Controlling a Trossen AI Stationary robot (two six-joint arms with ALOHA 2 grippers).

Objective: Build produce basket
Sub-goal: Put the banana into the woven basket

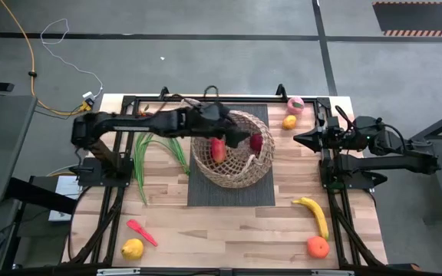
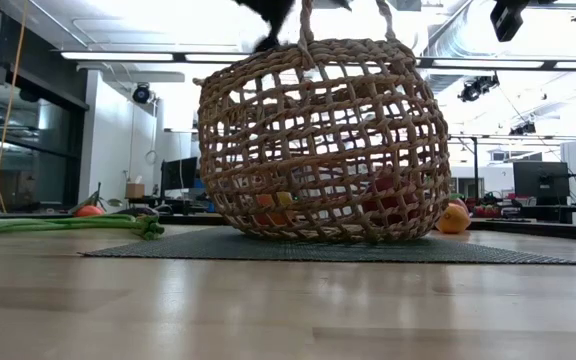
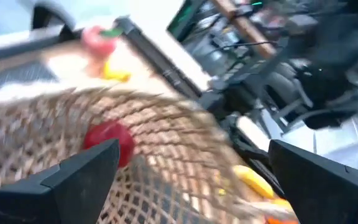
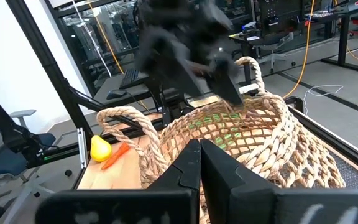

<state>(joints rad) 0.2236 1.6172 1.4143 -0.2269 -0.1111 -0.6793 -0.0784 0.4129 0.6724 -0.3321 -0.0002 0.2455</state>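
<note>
Looking straight down from the high view, my left gripper (image 1: 240, 140) reaches over the basket (image 1: 206, 170), its fingers spread wide with nothing between them. That basket sits on a dark mat (image 1: 229, 195) at the middle of the table (image 1: 229, 238). Inside it lie a red-and-orange fruit (image 1: 218, 149) and a dark red fruit (image 1: 256, 142). Long green bean stalks (image 1: 146, 149) lie just left of the mat. A red pepper (image 1: 141, 232) and a lemon (image 1: 132, 249) lie near the front left corner, a banana (image 1: 314, 214) and an orange (image 1: 318, 247) at the front right, and a pink fruit (image 1: 295, 105) with a small yellow fruit (image 1: 289, 122) at the back right. My right gripper (image 1: 301, 139) waits off to the right of the basket, pinched shut and holding nothing.

From table height, the basket (image 2: 318, 140) stands upright on the mat (image 2: 328, 250), red and orange produce showing through its weave, the bean stalks (image 2: 68, 225) stretched out to its left.

Past my left wrist, my two fingers (image 3: 82, 171) stand far apart above the basket rim (image 3: 166, 124), a red fruit (image 3: 109, 140) inside the basket below them; this view is blurred.

Past my right wrist, my closed fingers (image 4: 188, 165) point at the basket (image 4: 260, 137), with my left gripper (image 4: 225, 84) above its far rim and the lemon (image 4: 100, 148) and pepper (image 4: 114, 157) beyond.
</note>
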